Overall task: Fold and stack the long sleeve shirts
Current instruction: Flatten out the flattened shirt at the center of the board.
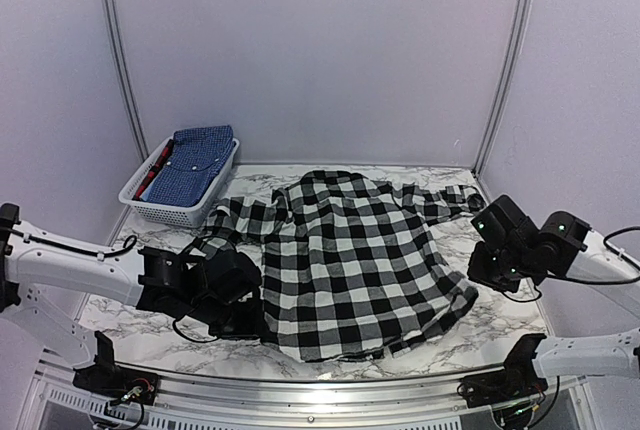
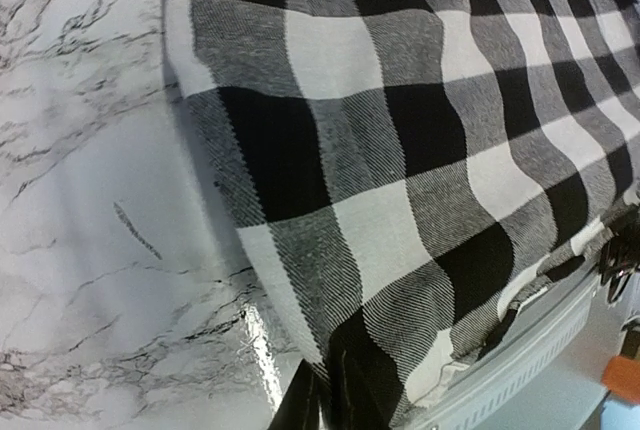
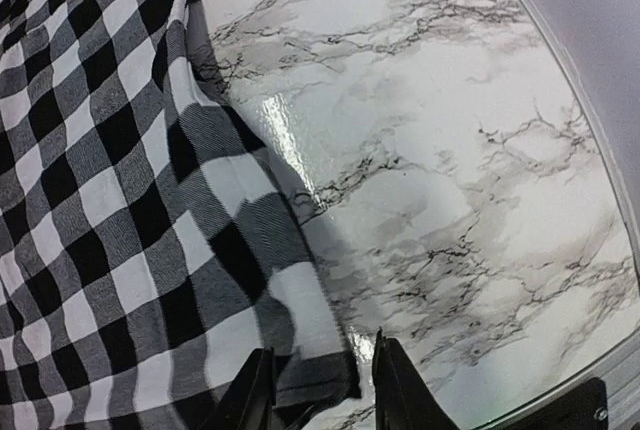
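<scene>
Checked shirt (image 1: 350, 260) is lying spread across the middle of the marble table (image 1: 460, 335). Only the right wrist view is showing the right gripper (image 3: 322, 390) standing open, the shirt's corner lying between its jaws. The left gripper (image 2: 325, 405) is sitting at the shirt's left hem, jaws nearly together; whether cloth is being pinched cannot be told. Only the top view is showing the blue shirt (image 1: 200, 160) lying in the white basket (image 1: 170, 212), far left.

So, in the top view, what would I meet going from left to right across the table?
white basket holding the blue shirt → checked shirt → right gripper
</scene>
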